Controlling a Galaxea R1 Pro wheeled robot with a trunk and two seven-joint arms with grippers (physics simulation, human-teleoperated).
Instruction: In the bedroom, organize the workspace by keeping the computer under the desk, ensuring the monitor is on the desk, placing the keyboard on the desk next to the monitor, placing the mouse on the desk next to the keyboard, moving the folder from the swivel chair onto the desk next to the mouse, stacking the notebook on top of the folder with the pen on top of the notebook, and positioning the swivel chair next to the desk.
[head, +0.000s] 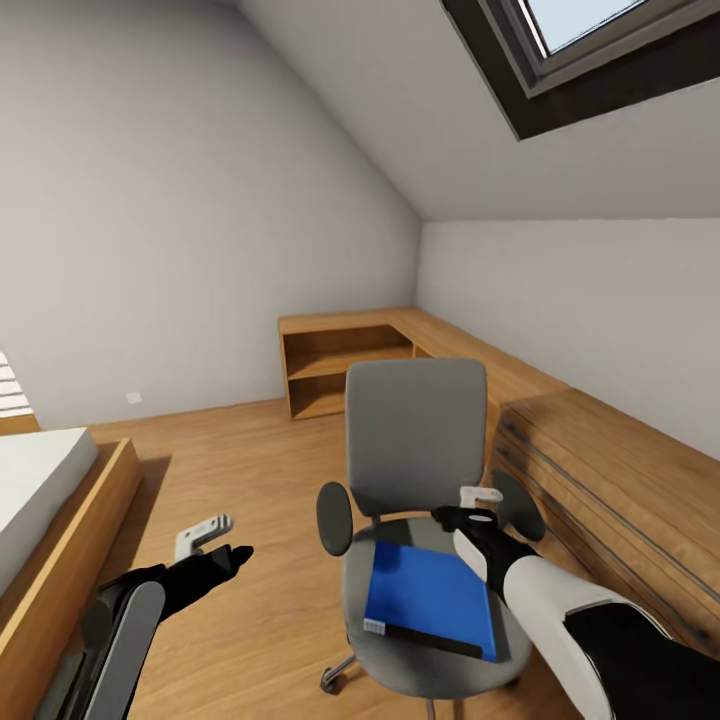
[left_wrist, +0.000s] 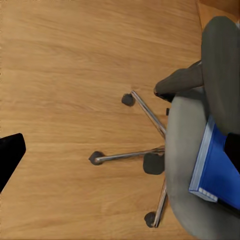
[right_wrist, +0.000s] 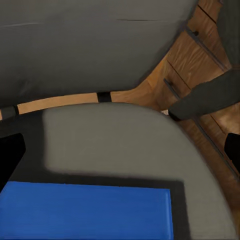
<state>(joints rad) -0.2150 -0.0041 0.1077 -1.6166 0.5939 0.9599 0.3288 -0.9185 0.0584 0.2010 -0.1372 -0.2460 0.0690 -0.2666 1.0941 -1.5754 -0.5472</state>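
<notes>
The swivel chair (head: 415, 440) stands in the middle of the room, with a grey seat and back and black armrests. Its chrome star base (left_wrist: 135, 155) rests on the wooden floor. The blue folder (head: 430, 595) lies flat on the seat, black spine toward me. My right gripper (head: 478, 506) hovers open over the rear right of the seat, just behind the folder (right_wrist: 85, 210) and beside the right armrest. My left gripper (head: 222, 542) hangs open over the floor, left of the chair. The desk, computer, monitor, keyboard, mouse, notebook and pen are out of view.
A low wooden shelf unit (head: 350, 365) runs along the far wall and joins a wooden drawer unit (head: 610, 480) close on the chair's right. A bed (head: 40, 490) with a wooden frame stands at the left. Open floor (head: 240, 460) lies between bed and chair.
</notes>
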